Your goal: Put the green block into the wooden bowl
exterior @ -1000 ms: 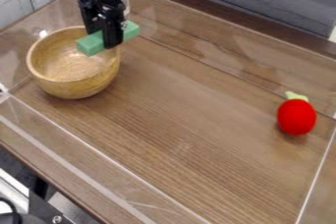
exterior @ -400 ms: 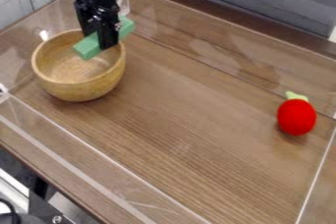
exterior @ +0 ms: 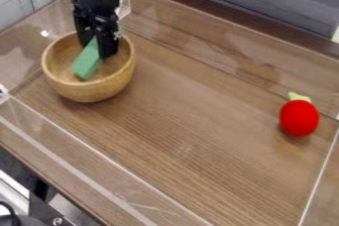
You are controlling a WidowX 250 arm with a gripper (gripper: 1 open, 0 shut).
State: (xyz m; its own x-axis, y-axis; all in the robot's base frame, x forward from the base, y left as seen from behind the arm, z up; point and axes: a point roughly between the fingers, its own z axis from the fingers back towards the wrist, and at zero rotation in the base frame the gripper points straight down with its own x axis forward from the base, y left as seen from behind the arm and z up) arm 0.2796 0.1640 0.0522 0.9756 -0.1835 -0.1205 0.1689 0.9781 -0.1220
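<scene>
1. The gripper stands with jaws apart over the wooden bowl, near the table's back-left edge.
2. The green block leans inside the bowl, below the jaws.
3. A red toy sits far right; open wood lies between.

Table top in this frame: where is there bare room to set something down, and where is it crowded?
Bare wood runs from the wooden bowl to the red toy, and across the whole near side of the table. The far left corner is crowded: the gripper hangs over the bowl holding the green block.

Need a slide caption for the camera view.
Open gripper over wooden bowl, green block leaning inside.
</scene>
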